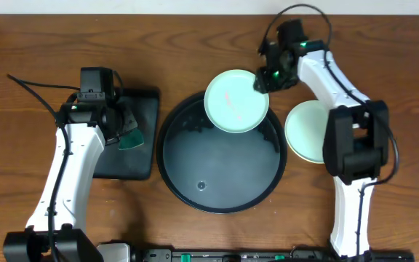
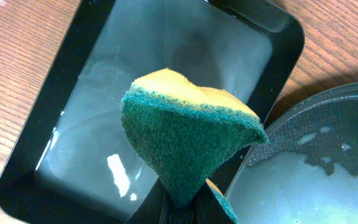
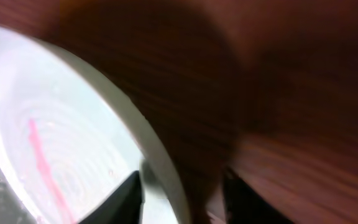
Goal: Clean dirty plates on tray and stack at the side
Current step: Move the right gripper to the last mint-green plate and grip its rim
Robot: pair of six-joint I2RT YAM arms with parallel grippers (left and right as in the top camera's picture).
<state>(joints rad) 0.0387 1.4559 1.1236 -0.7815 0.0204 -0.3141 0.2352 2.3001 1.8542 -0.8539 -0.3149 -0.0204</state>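
Overhead — round mint plate (image 1: pixel 231 102) (pink-streaked), rim between right tool's open fingers

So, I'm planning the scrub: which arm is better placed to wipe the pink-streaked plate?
Left. The left gripper pinches the sponge, while the right gripper is occupied closing on that plate's rim.

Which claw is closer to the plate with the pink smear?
Right. The right claw is about to grip that plate by its rim; the left claw is across the round tray, holding a sponge.
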